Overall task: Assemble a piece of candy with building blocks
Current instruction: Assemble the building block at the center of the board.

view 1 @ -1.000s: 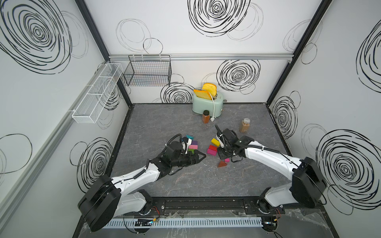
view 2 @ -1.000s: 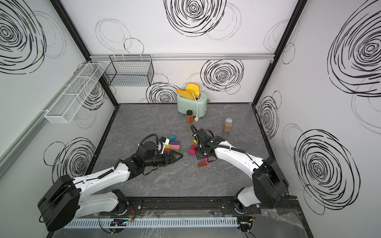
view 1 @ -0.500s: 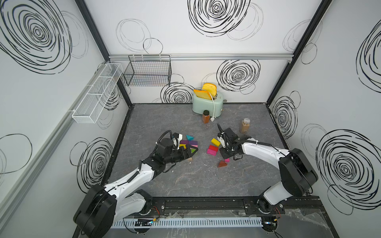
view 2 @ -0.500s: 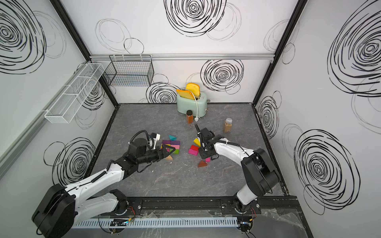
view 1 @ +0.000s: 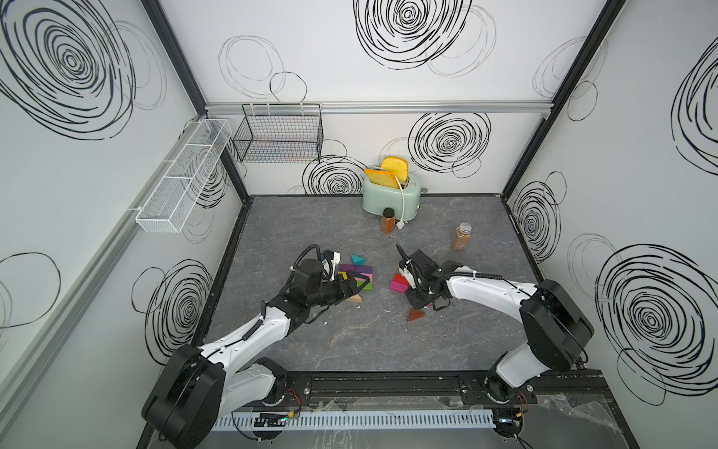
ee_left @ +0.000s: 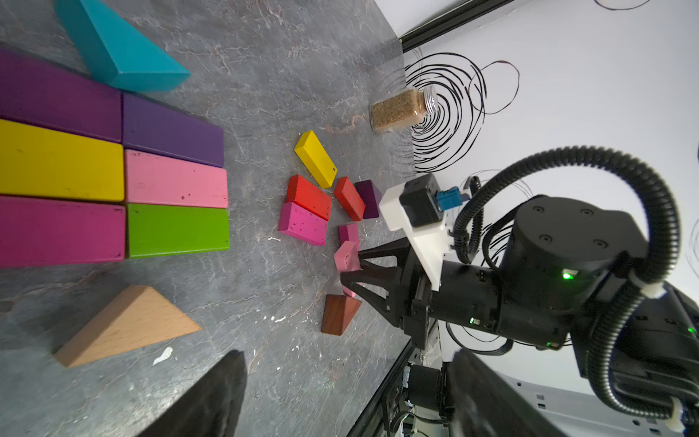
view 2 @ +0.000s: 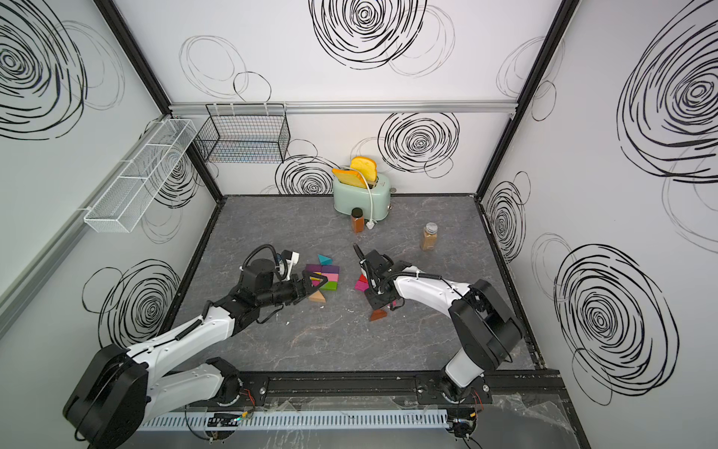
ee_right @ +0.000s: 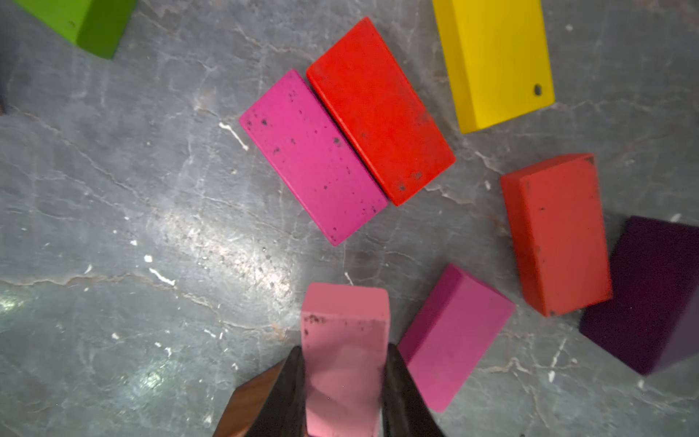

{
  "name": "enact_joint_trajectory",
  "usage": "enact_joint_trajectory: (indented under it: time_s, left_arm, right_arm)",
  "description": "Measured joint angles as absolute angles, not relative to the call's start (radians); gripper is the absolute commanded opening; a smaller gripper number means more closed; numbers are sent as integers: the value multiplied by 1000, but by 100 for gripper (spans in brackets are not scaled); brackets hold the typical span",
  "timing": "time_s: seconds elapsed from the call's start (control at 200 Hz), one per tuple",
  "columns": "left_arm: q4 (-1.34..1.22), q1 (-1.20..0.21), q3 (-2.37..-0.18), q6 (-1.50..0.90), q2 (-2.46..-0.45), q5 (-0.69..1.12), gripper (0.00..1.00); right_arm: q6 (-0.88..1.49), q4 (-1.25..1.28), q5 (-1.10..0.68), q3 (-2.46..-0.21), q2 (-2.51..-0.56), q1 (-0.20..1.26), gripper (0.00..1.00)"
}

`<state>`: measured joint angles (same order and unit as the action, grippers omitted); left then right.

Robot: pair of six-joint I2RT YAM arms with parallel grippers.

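Nearest the base rail, a brown wedge [view 1: 415, 314] lies flat on the grey table [view 1: 349, 350], just beside the right gripper [ee_right: 344, 363]. That gripper is clamped on a pink brick [ee_right: 345, 333]. Its two black fingers [ee_right: 291, 382] press the brick's long sides, so the brick sticks out ahead of them. It looks tilted in the left wrist view, and whether it clears the table cannot be told. Just beyond it lie the loose bricks. A lilac-pink brick [ee_right: 454, 336] is right beside it, then a magenta brick [ee_right: 314, 159] and a red brick [ee_right: 378, 109] touch along their long sides. Further on are a second red brick [ee_right: 556, 234], a dark purple brick [ee_right: 650, 295] and, farthest, a yellow brick [ee_right: 495, 56]. Across from them the left gripper [view 1: 359, 283] hangs spread wide with nothing between its fingers. A tan wedge [view 1: 355, 298] lies just on the near side of its tips. In both top views those fingers cross in front of the assembled slab [ee_left: 113, 170], six bricks packed edge to edge: purple, yellow and magenta beside violet, pink and green. A teal wedge [view 1: 357, 259] lies close against the slab's far edge. Farther back stand a dark-lidded spice jar [view 1: 387, 221] and, well apart from it, a clear-lidded spice jar [view 1: 461, 237]. A mint toaster [view 1: 382, 200] stands by the back wall.
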<state>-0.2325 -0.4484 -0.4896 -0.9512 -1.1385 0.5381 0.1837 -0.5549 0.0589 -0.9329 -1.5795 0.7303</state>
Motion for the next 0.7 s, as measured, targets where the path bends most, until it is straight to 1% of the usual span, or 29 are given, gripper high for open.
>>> enact_joint_trajectory:
  time_s: [0.1, 0.315, 0.355, 0.585, 0.7]
  left_arm:
    - [-236, -444, -490, -951, -1139, 542, 89]
    - [-234, -443, -490, -945, -1138, 543, 89]
    - [-234, -442, -490, -943, -1138, 543, 89]
    - [-235, -431, -490, -941, -1138, 551, 89]
    - [-234, -430, -490, -938, -1139, 556, 90]
  right_arm:
    - [190, -554, 59, -933, -1589, 728, 15]
    - [188, -553, 51, -954, -1672, 698, 15]
    - [187, -551, 50, -955, -1673, 692, 17]
    - [161, -556, 83, -966, -1674, 683, 36]
    - [145, -563, 105, -973, -1674, 684, 40]
